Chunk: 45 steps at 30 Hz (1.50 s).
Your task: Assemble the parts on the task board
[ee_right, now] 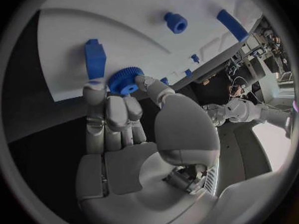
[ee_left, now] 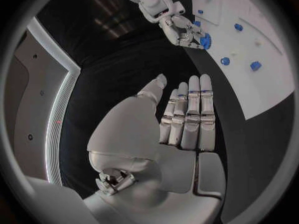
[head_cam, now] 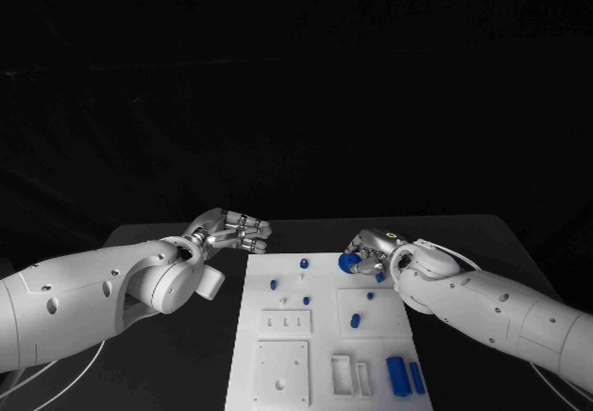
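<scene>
Fingertips (ee_right: 144,80) of your right hand (head_cam: 374,250) are pinching the blue gear (ee_right: 124,79) above the task board's (head_cam: 324,342) far right corner; left hand (head_cam: 231,231) is hovering with nothing in it; keep the gear level while seating it

The task board (head_cam: 324,342) looks like matt white plastic, smooth. The blue gear (ee_right: 124,79) appears moulded plastic with a finely ridged rim. The right hand (ee_right: 124,119) shows satin silver metal; the table (head_cam: 161,342) looks matt black.

Table (head_cam: 161,342): black, dark surface showing on both sides of the plate.
On it: white task board (head_cam: 324,321), lying flat mid-table, reaching the near edge.
</scene>
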Each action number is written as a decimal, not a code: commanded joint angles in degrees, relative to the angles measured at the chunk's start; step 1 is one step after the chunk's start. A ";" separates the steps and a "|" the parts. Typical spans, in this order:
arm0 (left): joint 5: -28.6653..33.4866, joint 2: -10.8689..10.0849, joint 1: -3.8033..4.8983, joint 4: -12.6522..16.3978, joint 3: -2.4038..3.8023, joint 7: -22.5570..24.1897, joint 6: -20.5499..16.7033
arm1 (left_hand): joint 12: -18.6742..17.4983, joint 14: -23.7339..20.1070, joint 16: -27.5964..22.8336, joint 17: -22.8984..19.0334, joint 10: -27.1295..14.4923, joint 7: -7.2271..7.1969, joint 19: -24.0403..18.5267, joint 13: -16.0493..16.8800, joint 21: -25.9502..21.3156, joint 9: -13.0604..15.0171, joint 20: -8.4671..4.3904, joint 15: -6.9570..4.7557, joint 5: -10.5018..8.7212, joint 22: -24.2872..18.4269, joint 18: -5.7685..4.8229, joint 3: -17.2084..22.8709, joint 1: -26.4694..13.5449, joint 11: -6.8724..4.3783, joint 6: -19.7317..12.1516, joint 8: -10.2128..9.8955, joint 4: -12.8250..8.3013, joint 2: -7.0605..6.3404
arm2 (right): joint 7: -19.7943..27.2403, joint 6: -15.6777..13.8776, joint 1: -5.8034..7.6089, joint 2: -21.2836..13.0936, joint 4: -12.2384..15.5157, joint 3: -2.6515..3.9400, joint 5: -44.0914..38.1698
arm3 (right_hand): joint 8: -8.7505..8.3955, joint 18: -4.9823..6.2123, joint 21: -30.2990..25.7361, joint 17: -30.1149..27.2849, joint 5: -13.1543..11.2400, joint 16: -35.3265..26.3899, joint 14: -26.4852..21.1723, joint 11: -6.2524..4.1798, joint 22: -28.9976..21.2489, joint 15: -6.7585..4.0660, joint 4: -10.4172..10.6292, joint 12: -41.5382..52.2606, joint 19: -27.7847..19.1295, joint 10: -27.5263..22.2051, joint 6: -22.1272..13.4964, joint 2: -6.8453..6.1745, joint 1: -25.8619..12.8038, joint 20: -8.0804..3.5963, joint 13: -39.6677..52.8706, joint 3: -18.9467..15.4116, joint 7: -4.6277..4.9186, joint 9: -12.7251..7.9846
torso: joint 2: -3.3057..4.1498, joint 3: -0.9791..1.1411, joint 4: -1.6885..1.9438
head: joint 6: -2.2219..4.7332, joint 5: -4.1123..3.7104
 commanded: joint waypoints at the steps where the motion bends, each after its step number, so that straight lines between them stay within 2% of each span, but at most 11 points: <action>1: -0.23 0.08 0.06 0.11 0.04 0.16 0.66 | -0.25 -0.41 -0.11 0.04 -0.35 -0.13 -0.04 0.09 -0.02 0.00 0.36 0.17 0.30 -0.07 -0.29 -0.09 -0.49 0.08 -0.45 -0.10 -0.13 0.06 | -1.48 0.37 -0.91 -0.27 -0.08 -0.55 -2.14 | 0.32 -0.46 0.29 -0.11 -1.31 -0.12 0.09 -0.51 4.41 -0.58 0.03 -0.39 1.59 0.25 9.26 0.83 -0.03 -0.47 -0.06 -0.72 -1.90 2.70 | 0.02 0.02 -0.03 | 0.15 -0.02; 4: -0.23 0.05 0.06 0.14 0.04 0.14 0.60 | -0.25 -0.41 -0.11 0.04 -0.35 -0.13 -0.04 0.09 -0.02 0.00 0.36 0.17 0.30 -0.07 -0.29 -0.09 -0.49 0.08 -0.45 -0.10 -0.13 0.06 | -1.52 -2.44 -0.93 -0.41 0.50 -0.55 -2.97 | 0.28 -0.55 -0.03 -0.28 -2.85 -0.36 0.10 -0.57 4.27 -0.65 0.54 -0.78 1.59 0.11 9.42 0.99 -0.02 -0.53 -0.31 -2.14 -2.04 2.69 | 0.02 0.01 -0.04 | 0.14 0.00; 11: -0.23 -0.03 0.06 0.21 0.04 0.14 0.50 | -0.25 -0.41 -0.11 0.04 -0.35 -0.13 -0.04 0.09 -0.02 0.00 0.36 0.17 0.30 -0.07 -0.29 -0.09 -0.49 0.08 -0.45 -0.10 -0.13 0.06 | -2.04 -7.00 -0.94 -1.14 3.00 -0.54 -5.86 | 0.32 -0.79 1.33 -0.39 -3.84 -0.50 0.20 -0.66 4.62 -0.72 1.88 -0.91 2.00 0.27 9.96 0.57 0.64 -0.65 -0.40 -4.09 -2.32 2.65 | 0.01 -0.01 -0.06 | 0.28 0.08; 16: -0.23 -0.10 0.06 0.32 0.04 0.15 0.44 | -0.25 -0.41 -0.11 0.04 -0.35 -0.13 -0.04 0.09 -0.02 0.00 0.36 0.17 0.30 -0.07 -0.29 -0.09 -0.49 0.08 -0.45 -0.10 -0.13 0.06 | -2.66 -8.96 -0.93 -1.76 5.42 -0.53 -7.79 | 0.31 -0.84 1.66 -0.38 -4.74 -0.44 0.21 -0.71 4.69 -0.79 2.90 -0.91 2.10 0.40 10.19 0.14 1.12 -0.71 -0.38 -4.50 -2.44 2.63 | -0.02 -0.03 -0.09 | 0.49 0.21; 23: -0.23 -0.17 0.06 0.43 0.04 0.15 0.31 | -0.25 -0.37 -0.09 0.06 -0.35 -0.15 -0.01 0.09 0.05 0.01 0.35 0.16 0.35 -0.16 -0.28 -0.11 -0.49 0.07 -0.44 -0.10 -0.05 0.14 | -4.01 -11.28 -0.91 -2.76 10.37 -0.49 -10.92 | 0.30 -0.93 2.38 -0.50 -5.44 -0.44 0.26 -0.72 4.86 -0.76 4.07 -0.93 2.27 0.59 10.36 -0.63 1.74 -0.71 -0.38 -4.17 -2.50 2.60 | -0.06 -0.03 -0.10 | 0.63 0.47; 31: -0.23 -0.11 0.06 0.40 0.00 0.18 0.20 | -0.25 -0.37 -0.09 0.06 -0.35 -0.15 -0.01 0.09 0.05 0.01 0.35 0.16 0.35 -0.16 -0.28 -0.11 -0.49 0.07 -0.44 -0.10 -0.05 0.14 | -5.50 -12.17 -0.91 -1.90 14.64 -0.52 -15.10 | 0.31 -1.02 3.85 -0.79 -6.28 -0.53 0.26 -0.68 5.11 -0.74 4.87 -0.88 2.34 0.81 10.58 -1.27 2.13 -0.68 -0.33 -3.34 -2.55 2.59 | -0.20 -0.12 -0.24 | 0.77 1.09; 34: -0.23 -0.02 0.06 0.35 -0.05 0.18 0.18 | -0.25 -0.37 -0.09 0.06 -0.35 -0.15 -0.01 0.09 0.05 0.01 0.35 0.16 0.35 -0.16 -0.28 -0.11 -0.49 0.07 -0.44 -0.10 -0.05 0.14 | -5.94 -12.19 -0.91 -1.12 15.29 -0.79 -16.11 | 0.30 -1.04 3.96 -0.87 -6.73 -0.48 0.26 -0.64 5.11 -0.72 5.14 -0.90 2.29 0.88 10.60 -1.49 2.25 -0.65 -0.34 -2.85 -2.54 2.59 | -0.24 -0.16 -0.23 | 0.85 1.26; 37: -0.23 0.12 0.06 0.29 -0.09 0.19 0.20 | -0.25 -0.37 -0.09 0.06 -0.35 -0.15 -0.01 0.09 0.05 0.01 0.35 0.16 0.35 -0.16 -0.28 -0.11 -0.49 0.07 -0.44 -0.10 -0.05 0.14 | -6.46 -12.37 -0.91 -0.34 15.68 -1.35 -16.93 | 0.30 -1.04 3.94 -0.88 -6.72 -0.48 0.25 -0.62 5.10 -0.71 5.15 -0.97 2.29 0.85 10.58 -1.53 2.27 -0.65 -0.40 -2.78 -2.53 2.58 | -0.27 -0.27 -0.09 | 0.87 1.34; 45: -0.23 0.27 0.06 0.26 -0.14 0.17 0.21 | -0.25 -0.37 -0.09 0.06 -0.35 -0.14 -0.02 0.09 0.08 0.01 0.35 0.15 0.34 -0.20 -0.28 -0.08 -0.48 0.07 -0.44 -0.09 -0.12 0.10 | -7.08 -12.24 -0.91 1.92 15.05 -3.09 -17.88 | 0.31 -1.05 4.24 -0.99 -6.93 -0.45 0.26 -0.57 5.14 -0.69 5.19 -0.87 2.30 0.95 10.53 -1.72 2.32 -0.62 -0.35 -2.19 -2.48 2.57 | -0.01 -0.20 -0.01 | 0.97 1.73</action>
